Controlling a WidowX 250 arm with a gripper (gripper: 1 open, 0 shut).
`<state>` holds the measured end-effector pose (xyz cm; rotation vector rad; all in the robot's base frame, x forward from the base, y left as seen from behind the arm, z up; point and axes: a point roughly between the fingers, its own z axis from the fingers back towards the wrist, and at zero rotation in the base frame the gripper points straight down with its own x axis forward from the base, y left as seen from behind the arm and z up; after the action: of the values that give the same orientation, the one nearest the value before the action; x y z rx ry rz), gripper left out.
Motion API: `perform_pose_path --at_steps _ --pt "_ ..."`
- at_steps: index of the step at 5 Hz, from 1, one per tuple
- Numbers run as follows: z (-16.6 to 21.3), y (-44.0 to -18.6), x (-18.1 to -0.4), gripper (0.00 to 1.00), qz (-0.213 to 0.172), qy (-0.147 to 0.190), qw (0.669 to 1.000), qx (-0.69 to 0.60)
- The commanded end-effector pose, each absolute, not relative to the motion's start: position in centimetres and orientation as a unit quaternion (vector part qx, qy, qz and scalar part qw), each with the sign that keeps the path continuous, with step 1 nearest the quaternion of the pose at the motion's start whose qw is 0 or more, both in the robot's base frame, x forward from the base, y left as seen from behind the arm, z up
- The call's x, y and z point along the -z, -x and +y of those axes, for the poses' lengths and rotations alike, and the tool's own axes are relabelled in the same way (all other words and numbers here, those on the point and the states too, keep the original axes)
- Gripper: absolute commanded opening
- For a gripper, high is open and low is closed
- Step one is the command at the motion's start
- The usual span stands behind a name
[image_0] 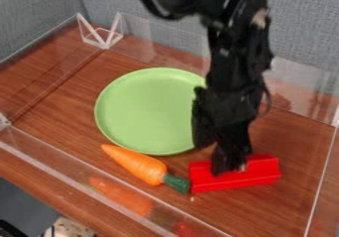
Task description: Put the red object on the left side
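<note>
camera view: claw (228, 160) spread wide, pointing down, fingertips at the red object (236, 174), contact unclear.

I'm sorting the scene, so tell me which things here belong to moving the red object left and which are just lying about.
Belongs to the job:
red object
tool, down at the red object

Just lying about:
green plate
carrot
clear wire stand

On the counter (79, 92) the plate (149, 107) lies in the middle. The carrot (137, 164) lies just near of it, the block (259, 174) right of the carrot. The pincer (228, 162) stands over the block's middle. A wire stand (101, 29) sits far left.
</note>
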<state>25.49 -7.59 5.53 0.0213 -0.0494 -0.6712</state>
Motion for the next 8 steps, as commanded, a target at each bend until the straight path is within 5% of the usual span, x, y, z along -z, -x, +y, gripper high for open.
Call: perform_pose_path --at_steps 1,3,4,8 --pt "-8.1 -26.4 -5.2 1.00 -0.076 -0.014 0.927 0.368" --pt "-8.0 -27.6 -3.2 1.00 -0.093 -0.004 0.921 0.379" --pt "-8.1 -27.9 -3.3 0.00 -0.093 0.007 0.926 0.367" --pt "-9.9 -27.8 -3.6 0.00 -0.077 0.061 0.927 0.362"
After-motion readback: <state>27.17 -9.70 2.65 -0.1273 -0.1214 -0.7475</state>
